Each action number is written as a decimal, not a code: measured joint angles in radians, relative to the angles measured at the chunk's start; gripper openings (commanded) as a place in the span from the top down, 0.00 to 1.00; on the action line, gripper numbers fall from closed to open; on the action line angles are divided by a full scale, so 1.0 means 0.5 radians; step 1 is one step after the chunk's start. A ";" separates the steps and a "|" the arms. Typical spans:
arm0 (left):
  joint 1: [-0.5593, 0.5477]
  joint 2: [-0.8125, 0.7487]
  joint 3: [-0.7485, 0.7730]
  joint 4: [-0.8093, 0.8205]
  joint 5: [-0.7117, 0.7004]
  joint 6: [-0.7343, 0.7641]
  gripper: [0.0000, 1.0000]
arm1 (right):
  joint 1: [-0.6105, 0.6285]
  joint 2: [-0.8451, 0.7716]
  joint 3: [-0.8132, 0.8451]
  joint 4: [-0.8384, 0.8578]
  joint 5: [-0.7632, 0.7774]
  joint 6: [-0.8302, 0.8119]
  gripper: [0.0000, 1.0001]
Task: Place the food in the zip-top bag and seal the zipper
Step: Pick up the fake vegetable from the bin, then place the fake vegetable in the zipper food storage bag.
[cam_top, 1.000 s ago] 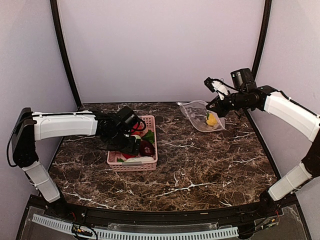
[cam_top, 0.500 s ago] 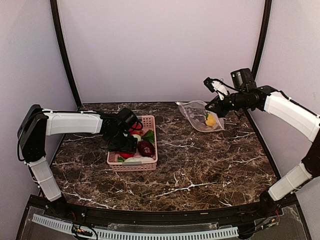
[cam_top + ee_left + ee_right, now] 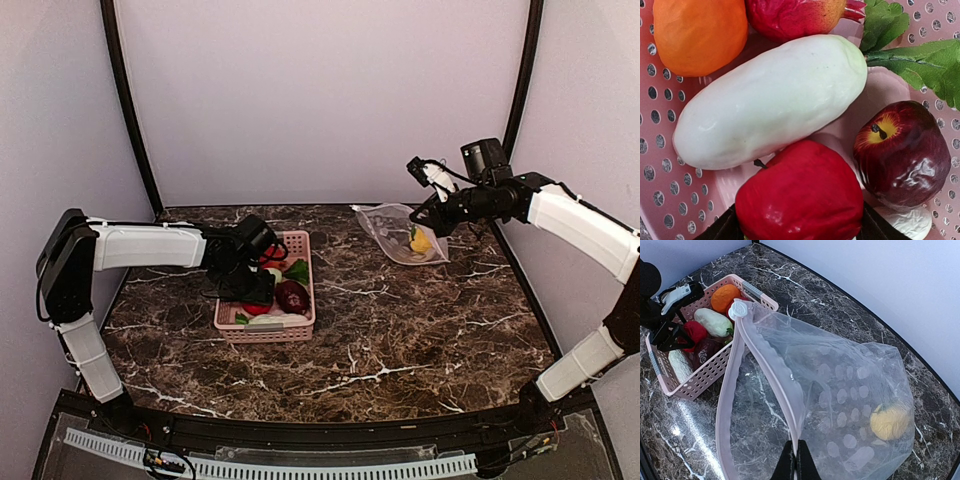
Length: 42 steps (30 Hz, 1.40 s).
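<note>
The left gripper is down in the pink basket, its dark fingers pressed to either side of a red apple. Just ahead of it a white vegetable lies touching that apple, with an orange and a pomegranate beyond. To its right sit a dark red apple and green leaves.

The right gripper, fingers together, pinches the zip-top bag at its mouth (the bag's far end rests on the marble table). The pink zipper gapes open ahead of it, and a yellow food piece lies inside, ahead and to the right.

Since a second ago the left arm has drawn its elbow in and the gripper has closed on the red apple. The right arm has barely moved.
</note>
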 measured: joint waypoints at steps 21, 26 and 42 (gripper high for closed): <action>-0.233 -0.639 0.091 0.860 0.121 0.317 0.46 | 0.003 0.066 0.162 -0.109 -0.045 0.001 1.00; -0.381 -0.533 0.140 1.357 0.351 0.414 0.47 | 0.015 0.136 0.275 -0.157 -0.073 0.004 1.00; -0.543 0.115 0.586 1.759 0.372 0.407 0.51 | 0.072 0.315 0.527 -0.311 -0.112 0.064 1.00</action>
